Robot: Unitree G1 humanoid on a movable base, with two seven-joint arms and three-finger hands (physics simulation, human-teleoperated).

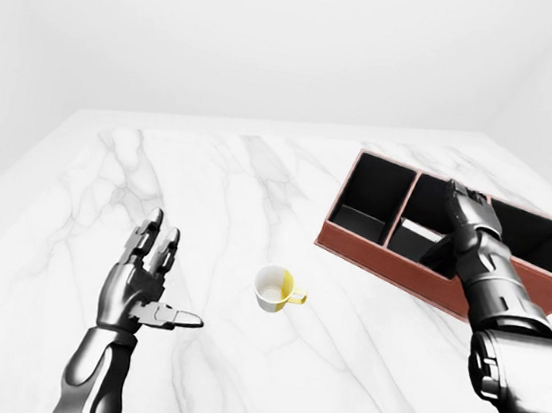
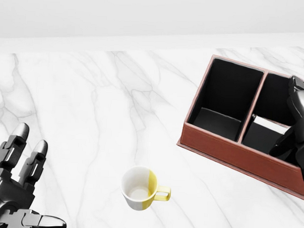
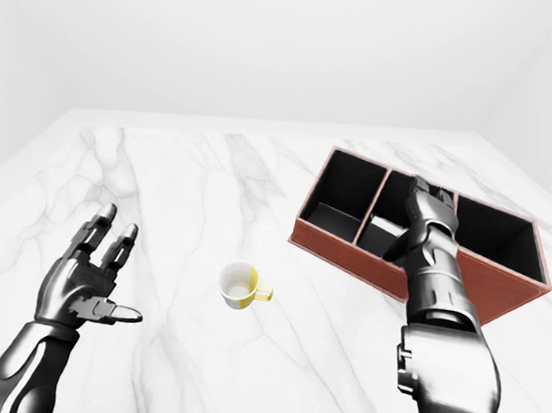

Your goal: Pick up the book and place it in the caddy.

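Observation:
The red-brown caddy (image 2: 226,149) stands at the right of the head view, with black compartments inside. The book (image 2: 262,136), dark-covered with a white page edge, lies in the middle compartment, seen as the right one in the head view. My right hand (image 2: 292,119) hovers over that compartment at the right edge, fingers stretched out and open, clear of the book. My left hand (image 2: 37,182) is at the bottom left, open and empty, far from the caddy.
A white and yellow mug (image 2: 141,190) stands upright on the white marble table (image 2: 92,101), at lower centre between the two hands. The left-eye view shows a third caddy compartment (image 1: 538,244) further right. A white wall rises beyond the table's far edge.

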